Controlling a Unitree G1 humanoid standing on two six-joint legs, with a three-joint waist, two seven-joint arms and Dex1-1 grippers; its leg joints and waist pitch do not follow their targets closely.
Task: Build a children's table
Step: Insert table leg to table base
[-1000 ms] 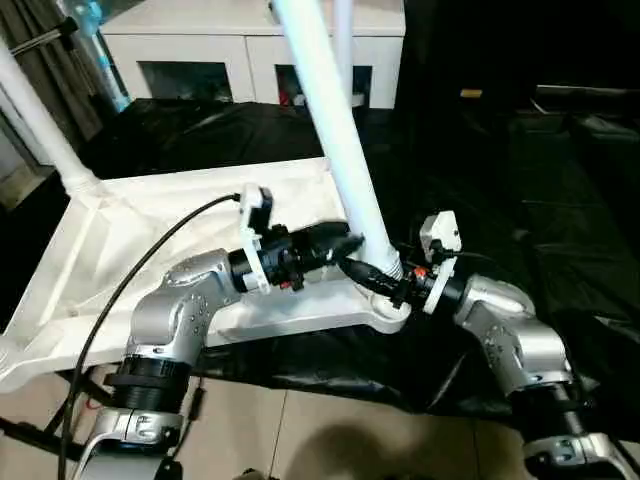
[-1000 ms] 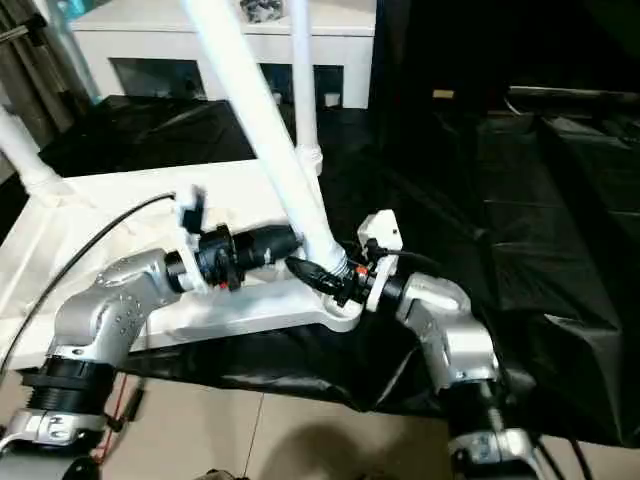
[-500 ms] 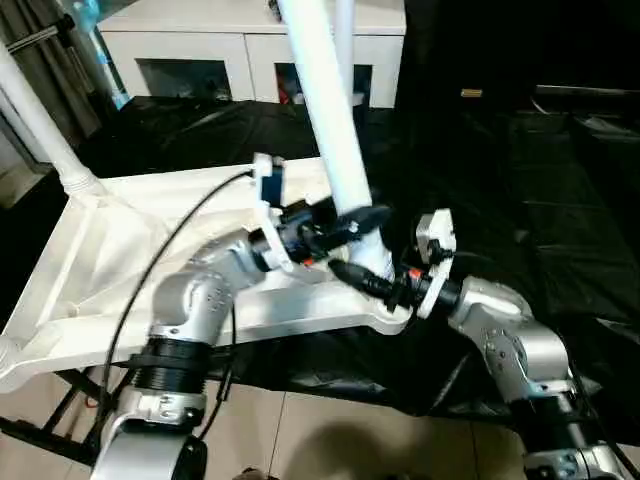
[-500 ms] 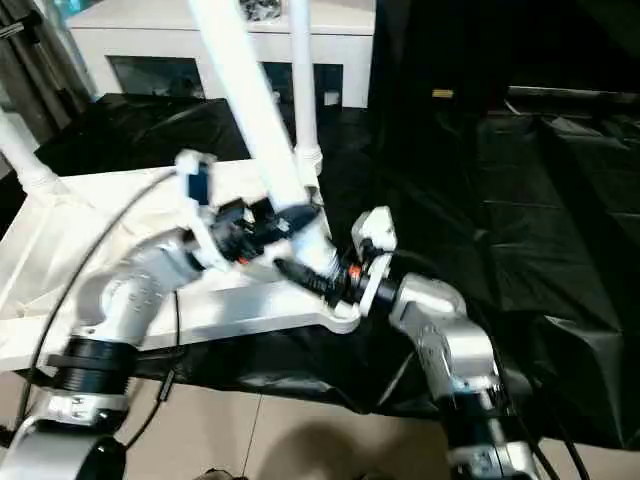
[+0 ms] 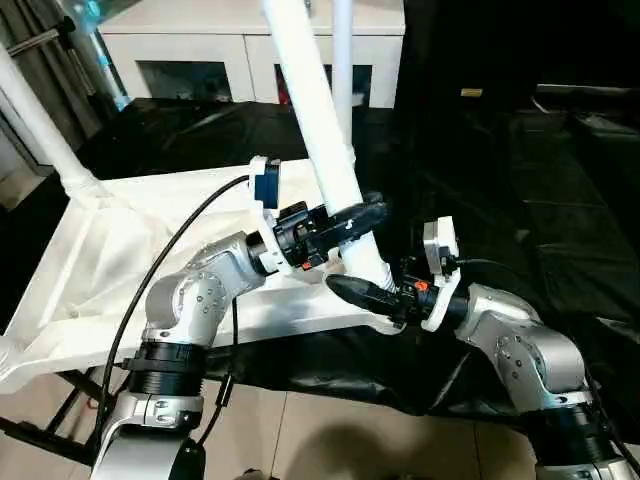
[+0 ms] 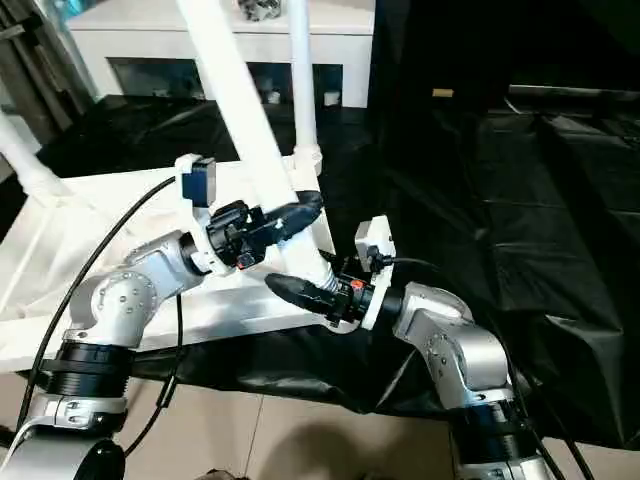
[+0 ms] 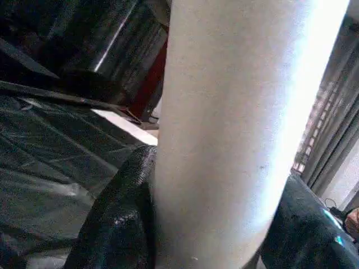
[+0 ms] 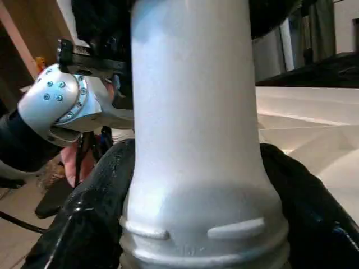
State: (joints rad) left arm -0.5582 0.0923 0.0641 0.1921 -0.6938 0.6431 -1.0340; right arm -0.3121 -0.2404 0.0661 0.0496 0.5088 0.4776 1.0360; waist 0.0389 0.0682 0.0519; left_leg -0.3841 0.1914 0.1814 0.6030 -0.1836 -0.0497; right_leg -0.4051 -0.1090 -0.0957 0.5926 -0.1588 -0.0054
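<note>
The children's table lies upside down: its white ribbed tabletop rests on a black sheet. One white leg leans up and to the left out of the near right corner socket. My left gripper is shut on this leg a little above its base, and its black fingers press both sides of the tube. Lower down, my right gripper is shut on the leg's collared base, with its fingers on either side. Two more legs stand in the far left and far right corners.
A white cabinet with glass-fronted compartments stands behind the tabletop. The black sheet covers the ground to the right and behind. Pale floor tiles show at the near edge. A black cable runs along my left arm.
My left gripper has moved up the leg from beside the socket and taken hold higher. The leg's top still leans left. My right gripper has risen a little at the base.
</note>
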